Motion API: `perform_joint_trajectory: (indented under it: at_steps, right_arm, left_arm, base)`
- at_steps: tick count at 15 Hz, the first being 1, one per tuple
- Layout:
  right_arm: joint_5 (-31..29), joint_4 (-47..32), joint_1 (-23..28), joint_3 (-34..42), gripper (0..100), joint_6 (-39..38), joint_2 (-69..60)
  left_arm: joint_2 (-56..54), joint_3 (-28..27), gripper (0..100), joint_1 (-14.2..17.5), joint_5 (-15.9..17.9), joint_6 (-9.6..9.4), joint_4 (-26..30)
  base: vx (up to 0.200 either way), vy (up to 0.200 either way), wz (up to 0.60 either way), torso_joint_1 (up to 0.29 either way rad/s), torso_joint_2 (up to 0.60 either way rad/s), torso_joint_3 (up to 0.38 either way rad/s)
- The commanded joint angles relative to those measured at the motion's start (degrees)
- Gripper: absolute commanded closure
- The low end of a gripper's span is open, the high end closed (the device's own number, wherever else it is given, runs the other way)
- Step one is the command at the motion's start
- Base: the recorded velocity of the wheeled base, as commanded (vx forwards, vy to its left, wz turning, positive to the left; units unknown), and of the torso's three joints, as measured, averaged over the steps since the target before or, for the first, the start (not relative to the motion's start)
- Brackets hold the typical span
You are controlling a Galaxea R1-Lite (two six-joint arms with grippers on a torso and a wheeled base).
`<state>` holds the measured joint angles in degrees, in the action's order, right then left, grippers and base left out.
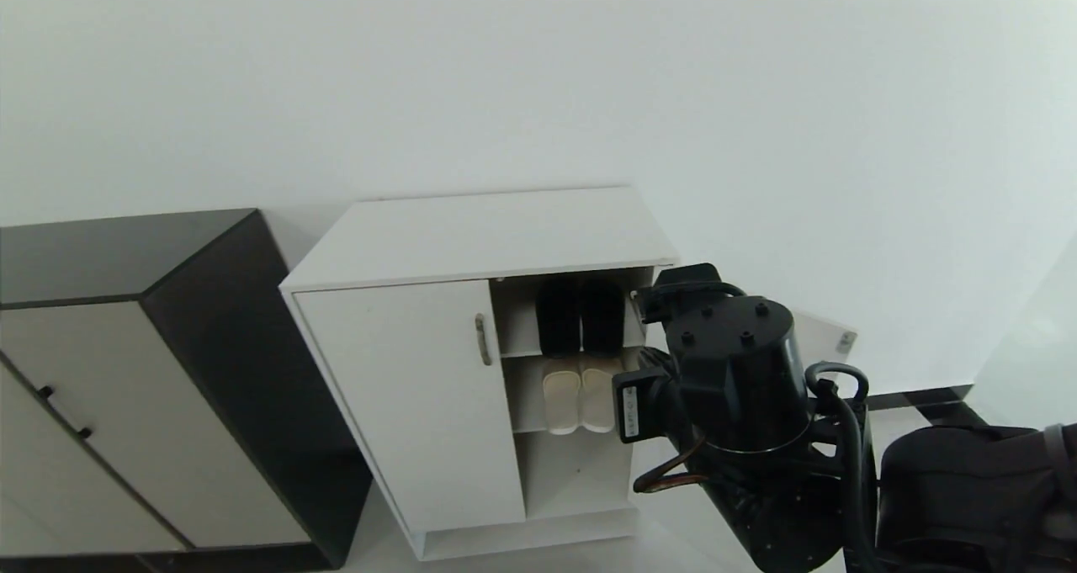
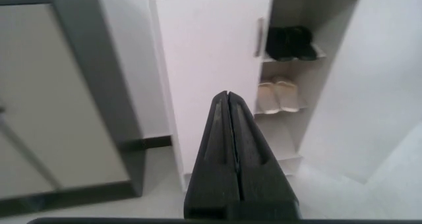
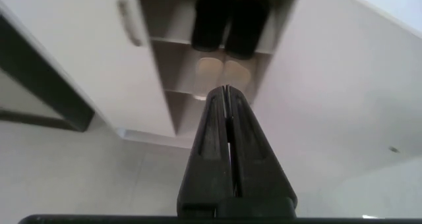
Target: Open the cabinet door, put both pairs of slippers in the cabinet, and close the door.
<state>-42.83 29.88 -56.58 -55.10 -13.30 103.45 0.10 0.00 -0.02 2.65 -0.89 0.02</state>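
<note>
The white cabinet [image 1: 471,236] stands against the wall with its left door [image 1: 412,396] closed and its right door [image 1: 829,331] swung open. A black pair of slippers [image 1: 580,314] sits on the top shelf and a cream pair of slippers [image 1: 579,398] on the shelf below. My right arm [image 1: 732,379] hangs in front of the open half. My right gripper [image 3: 227,90] is shut and empty, pointing at the cream slippers [image 3: 224,69] under the black slippers [image 3: 227,16]. My left gripper [image 2: 228,95] is shut and empty, facing the closed door [image 2: 211,72], well back from it.
A black and beige cabinet [image 1: 126,371] stands close on the left of the white one. The open door [image 2: 382,85] juts out on the right side of the cabinet. The bottom compartment [image 1: 576,472] holds nothing. Pale floor [image 3: 79,178] lies in front.
</note>
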Motion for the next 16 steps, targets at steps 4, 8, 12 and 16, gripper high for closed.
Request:
perform_joint_trajectory:
  at_steps: [4,8,12,16]
  right_arm:
    - [0.11,0.18,0.85,-0.27,100,0.2,-0.27]
    - [6.09,1.06,8.94,-7.04,100,6.09,-0.35]
    - [7.76,-10.1,15.36,-18.55,100,3.54,1.05]
    - [14.09,-16.61,22.47,-28.22,100,0.82,6.5]
  left_arm:
    - [-0.01,0.0,100,0.02,-0.01,0.01,-0.02]
    - [-0.01,0.0,100,0.02,-0.01,-0.08,-0.02]
    - [-0.01,0.0,100,0.11,-0.01,0.01,-0.02]
    - [-0.01,0.0,100,0.02,-0.01,-0.08,-0.02]
  base:
    - [0.0,0.0,-0.45,0.005,0.0,0.001]
    - [0.0,0.0,0.0,0.0,0.0,0.0]
    - [0.0,0.0,0.0,0.0,0.0,0.0]
    - [-0.15,0.0,0.0,0.007,0.0,0.002]
